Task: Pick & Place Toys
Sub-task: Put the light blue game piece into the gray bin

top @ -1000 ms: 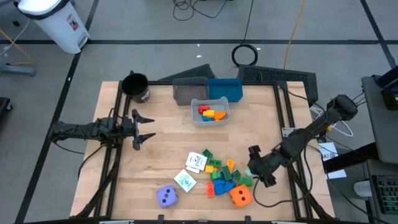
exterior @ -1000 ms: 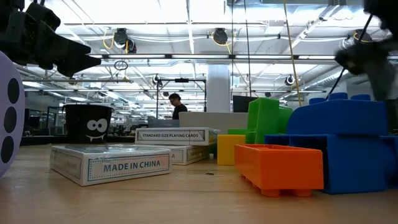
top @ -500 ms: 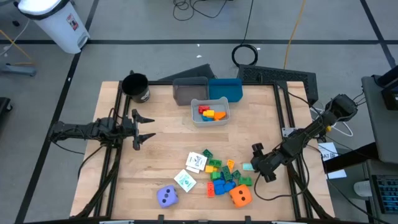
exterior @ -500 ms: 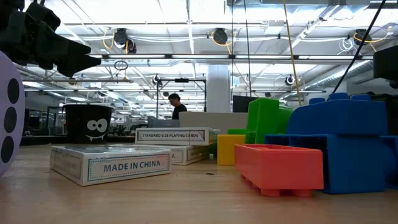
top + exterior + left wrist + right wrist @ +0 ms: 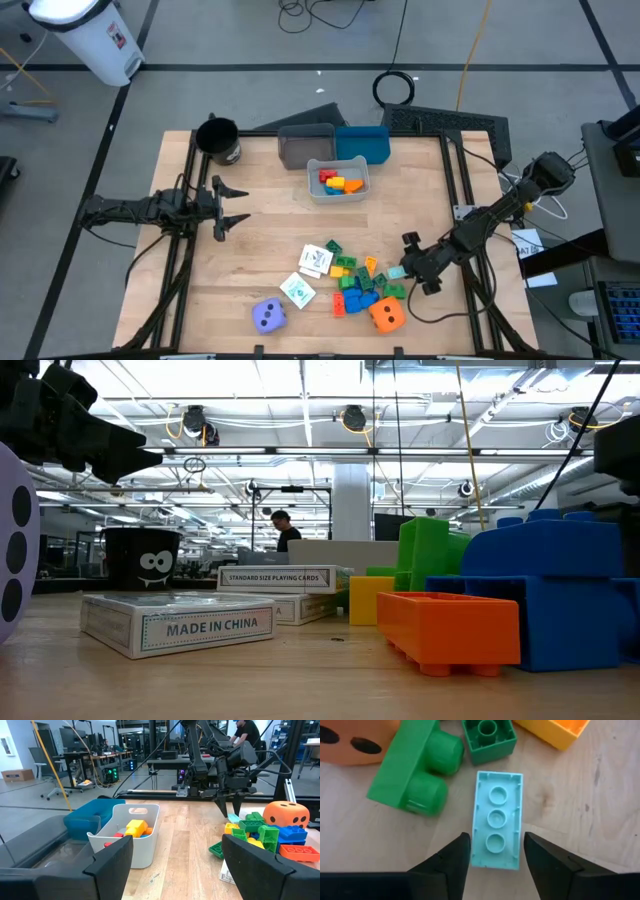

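Black cup (image 5: 218, 139), upper left of my tabletop (image 5: 260, 230); grey bin (image 5: 303, 146) and blue bin (image 5: 363, 143), upper centre, touching.

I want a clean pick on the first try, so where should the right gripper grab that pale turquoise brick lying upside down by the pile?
Probably across the two long sides of the turquoise brick, coming straight down. It lies flat with its hollow underside up, and the right gripper is open with a finger on either side of its near end. The green block sits close on one side, apparently not touching, so keep the fingers tight to the brick.
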You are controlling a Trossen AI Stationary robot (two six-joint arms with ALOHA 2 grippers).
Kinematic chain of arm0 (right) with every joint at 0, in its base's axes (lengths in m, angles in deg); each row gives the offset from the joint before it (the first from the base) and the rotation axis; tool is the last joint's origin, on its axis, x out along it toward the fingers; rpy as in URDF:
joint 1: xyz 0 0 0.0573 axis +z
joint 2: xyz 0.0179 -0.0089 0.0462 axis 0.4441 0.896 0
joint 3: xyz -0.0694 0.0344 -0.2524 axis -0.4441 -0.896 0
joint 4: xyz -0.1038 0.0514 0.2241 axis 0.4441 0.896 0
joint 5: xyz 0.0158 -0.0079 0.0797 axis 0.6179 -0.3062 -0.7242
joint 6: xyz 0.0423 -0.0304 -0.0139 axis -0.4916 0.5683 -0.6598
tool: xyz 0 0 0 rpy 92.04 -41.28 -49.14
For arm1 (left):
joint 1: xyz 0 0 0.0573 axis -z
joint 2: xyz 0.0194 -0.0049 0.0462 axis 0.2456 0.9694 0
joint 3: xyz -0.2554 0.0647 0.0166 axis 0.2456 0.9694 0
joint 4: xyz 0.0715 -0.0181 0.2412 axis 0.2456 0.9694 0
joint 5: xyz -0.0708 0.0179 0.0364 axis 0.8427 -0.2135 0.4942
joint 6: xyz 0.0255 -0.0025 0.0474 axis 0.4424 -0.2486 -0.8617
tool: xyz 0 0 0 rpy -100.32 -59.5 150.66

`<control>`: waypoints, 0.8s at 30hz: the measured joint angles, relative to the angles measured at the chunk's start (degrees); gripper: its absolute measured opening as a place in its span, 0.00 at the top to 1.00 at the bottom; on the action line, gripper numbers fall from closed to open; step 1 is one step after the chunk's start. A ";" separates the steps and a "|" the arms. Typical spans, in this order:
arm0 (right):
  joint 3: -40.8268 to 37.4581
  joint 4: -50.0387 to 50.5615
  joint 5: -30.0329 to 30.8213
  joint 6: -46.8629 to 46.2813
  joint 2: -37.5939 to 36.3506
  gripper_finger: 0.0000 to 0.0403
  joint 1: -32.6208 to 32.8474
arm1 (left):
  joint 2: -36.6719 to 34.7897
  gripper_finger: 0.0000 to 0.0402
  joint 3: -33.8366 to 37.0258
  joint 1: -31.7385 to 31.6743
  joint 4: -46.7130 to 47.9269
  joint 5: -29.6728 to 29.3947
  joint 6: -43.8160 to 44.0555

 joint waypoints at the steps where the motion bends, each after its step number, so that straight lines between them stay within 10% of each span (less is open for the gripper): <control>1: 0.00 0.01 -0.12 -0.15 0.00 0.57 -0.18 | 0.00 0.23 0.00 0.01 -0.02 0.00 0.00; 24: -4.22 -8.98 1.60 -0.44 2.19 0.66 -0.47 | -0.02 0.23 0.00 -0.01 0.01 0.00 0.00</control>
